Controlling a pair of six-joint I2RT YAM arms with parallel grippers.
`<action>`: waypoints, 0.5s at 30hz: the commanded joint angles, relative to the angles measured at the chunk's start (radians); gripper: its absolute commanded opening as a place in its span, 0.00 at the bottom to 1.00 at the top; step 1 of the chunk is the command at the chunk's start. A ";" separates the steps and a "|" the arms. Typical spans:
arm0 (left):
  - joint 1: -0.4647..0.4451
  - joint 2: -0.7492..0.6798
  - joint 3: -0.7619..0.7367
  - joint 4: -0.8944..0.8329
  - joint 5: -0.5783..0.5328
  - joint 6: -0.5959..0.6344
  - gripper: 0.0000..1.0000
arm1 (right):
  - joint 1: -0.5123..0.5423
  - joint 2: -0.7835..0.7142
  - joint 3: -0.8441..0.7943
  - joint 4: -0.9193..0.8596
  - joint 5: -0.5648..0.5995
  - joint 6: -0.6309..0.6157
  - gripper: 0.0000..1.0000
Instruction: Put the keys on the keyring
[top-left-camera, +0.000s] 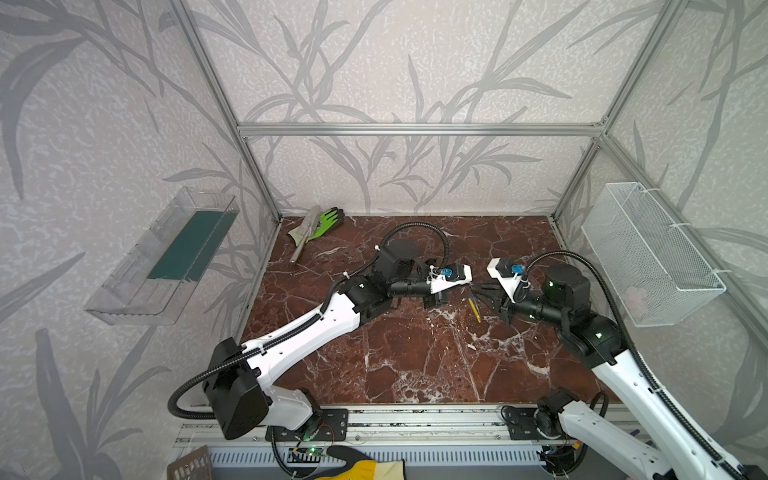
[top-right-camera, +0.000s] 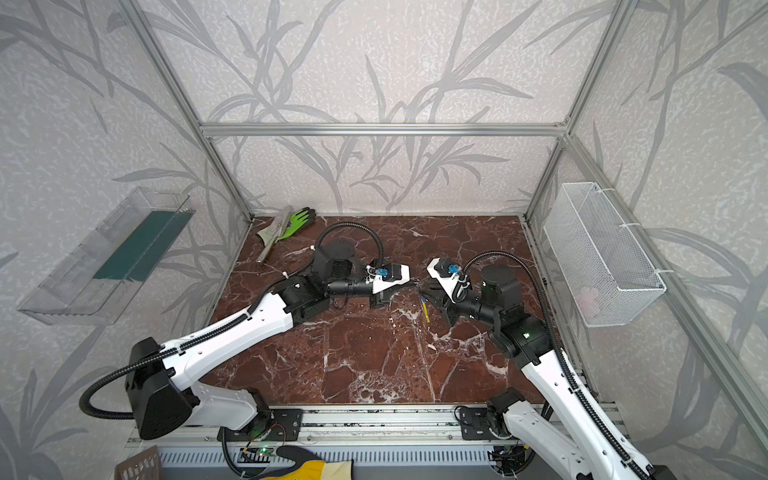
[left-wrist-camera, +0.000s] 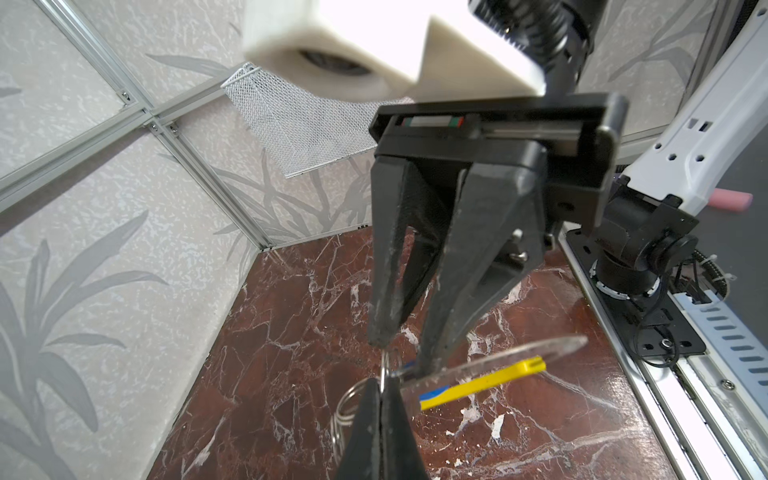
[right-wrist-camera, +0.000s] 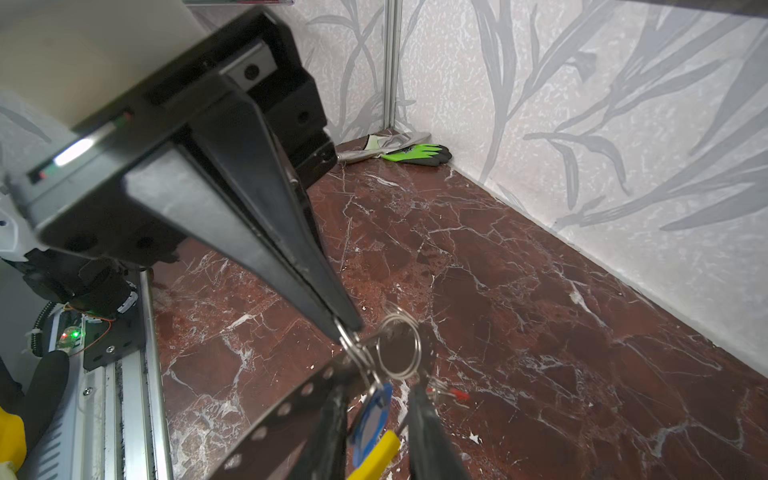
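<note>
Left gripper (right-wrist-camera: 347, 327) jaws pinched on silver wire split ring (right-wrist-camera: 415, 347); right gripper (left-wrist-camera: 406, 353) jaws parted around flat perforated keyring (right-wrist-camera: 272, 422), blue-capped key (right-wrist-camera: 372, 413).

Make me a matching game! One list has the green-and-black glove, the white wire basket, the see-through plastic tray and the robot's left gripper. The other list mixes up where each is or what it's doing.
Things:
1. green-and-black work glove
2. white wire mesh basket
3. clear plastic tray
4. left gripper

Places or states:
A. hangs on the right side
B. shut on silver wire rings
C. lies in the marble table's back left corner
D. hangs on the left side

Pairs: 1-C, 2-A, 3-D, 4-B
</note>
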 joint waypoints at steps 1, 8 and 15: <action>0.007 -0.044 -0.025 0.095 0.043 -0.046 0.00 | -0.005 0.003 -0.008 0.066 -0.028 0.025 0.26; 0.025 -0.049 -0.067 0.204 0.098 -0.141 0.00 | -0.005 0.010 -0.017 0.114 -0.074 0.023 0.20; 0.042 -0.040 -0.107 0.346 0.154 -0.257 0.00 | -0.004 0.013 -0.015 0.128 -0.117 0.018 0.11</action>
